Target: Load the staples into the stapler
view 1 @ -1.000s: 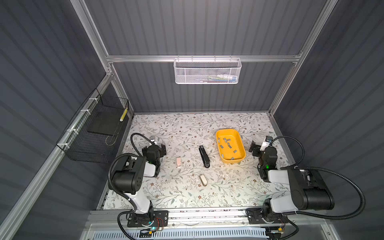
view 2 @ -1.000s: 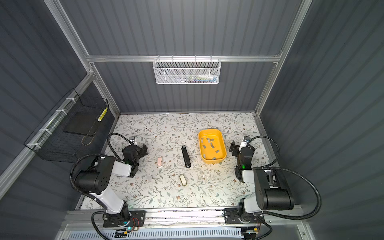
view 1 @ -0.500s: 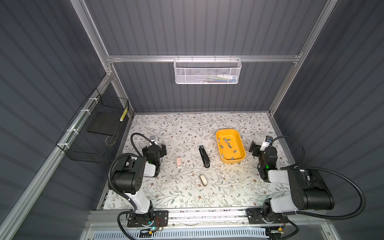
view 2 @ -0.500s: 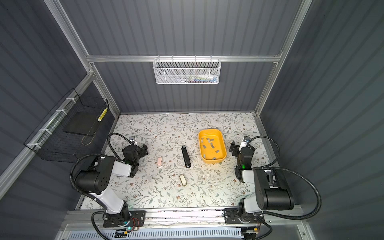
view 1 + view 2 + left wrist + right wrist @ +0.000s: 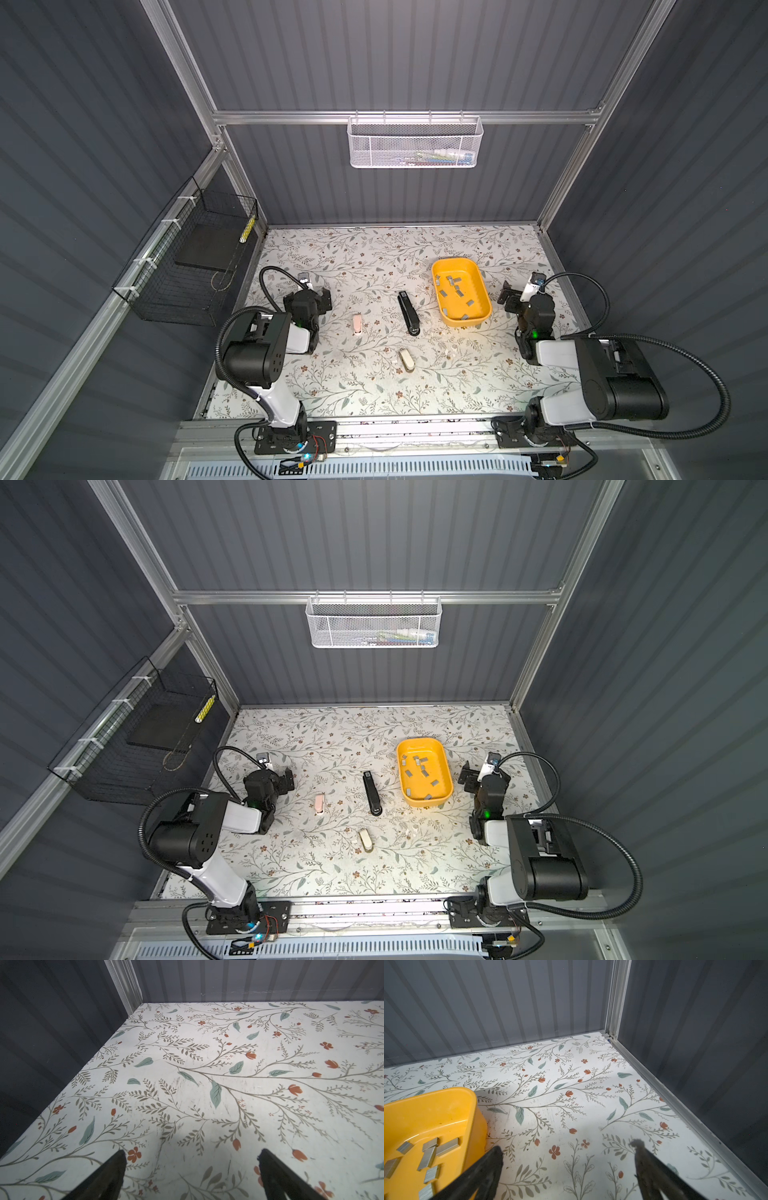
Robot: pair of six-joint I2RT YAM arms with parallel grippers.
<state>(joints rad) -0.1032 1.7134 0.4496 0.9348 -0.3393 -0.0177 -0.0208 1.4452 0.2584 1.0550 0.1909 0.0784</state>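
Observation:
Several grey staples [image 5: 453, 286] [image 5: 419, 766] [image 5: 430, 1154] lie loose in a yellow tray [image 5: 465, 322] [image 5: 428, 802] [image 5: 446, 1109] right of centre. A long black stapler [image 5: 408, 312] [image 5: 372, 792] lies shut just left of the tray. A small pink stapler [image 5: 357, 324] [image 5: 319, 804] and a small beige stapler [image 5: 406, 360] [image 5: 365, 840] lie further left and nearer the front. My left gripper [image 5: 314, 296] [image 5: 276, 778] [image 5: 192, 1153] rests open and empty at the left edge, over bare mat. My right gripper [image 5: 521, 297] [image 5: 482, 777] [image 5: 566, 1147] rests open and empty just right of the tray.
A white mesh basket [image 5: 415, 143] [image 5: 374, 623] hangs on the back wall. A black wire basket [image 5: 195, 266] [image 5: 145, 746] hangs on the left wall. Grey ribbed walls close in the floral mat on three sides.

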